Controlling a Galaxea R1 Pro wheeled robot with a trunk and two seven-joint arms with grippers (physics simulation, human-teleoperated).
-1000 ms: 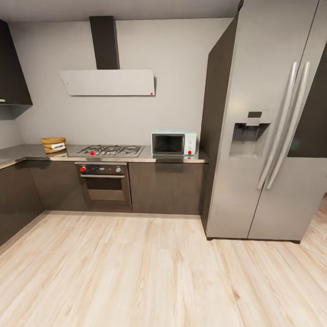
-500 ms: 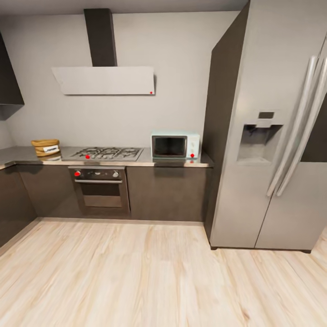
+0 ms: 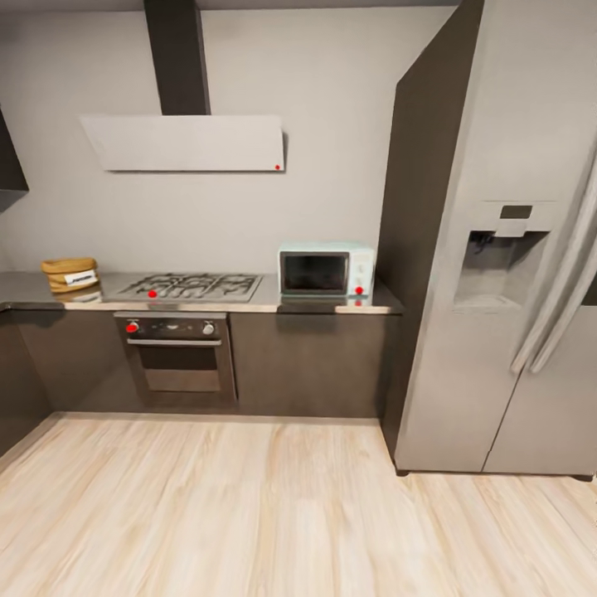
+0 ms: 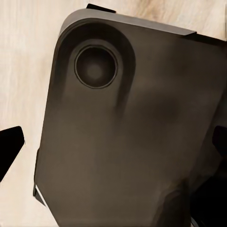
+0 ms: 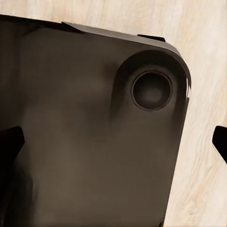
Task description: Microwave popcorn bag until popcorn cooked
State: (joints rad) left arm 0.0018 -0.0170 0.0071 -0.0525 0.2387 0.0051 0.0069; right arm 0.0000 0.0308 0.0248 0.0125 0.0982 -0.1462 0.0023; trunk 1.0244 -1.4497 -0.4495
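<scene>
Popcorn bag: one popcorn bag (image 3: 70, 275), a small tan-brown sack with a thick rolled rim and a small white label on its front. It stands upright on the countertop (image 3: 33, 290) at the far left, just beside the gas hob (image 3: 191, 287).
Microwave: one microwave (image 3: 326, 269), a pale blue-white box with a dark glass door, which is closed. On its right panel there are small knobs and one red dot at the bottom. It stands on the same countertop at the right end, next to the dark side of the fridge (image 3: 506, 249), well apart from the bag.
Countertop: one long grey glossy slab on dark cabinets; it reflects the things on it.
Hob and oven: one gas hob with several burners and one red dot at the front; under it one built-in oven (image 3: 177, 352) with two knobs, one red and one pale.
Extractor hood: one flat pale hood (image 3: 186, 143) on the wall, with a dark chimney above it.
Fridge: one tall steel fridge with a dispenser and two long handles.
Floor: light wooden floor (image 3: 249, 514).
Left gripper: dark finger tips at the two edges of the left wrist view, over a dark part of the robot's body (image 4: 132, 142); wide or narrow, I cannot tell.
Right gripper: same in the right wrist view; I cannot tell.
</scene>
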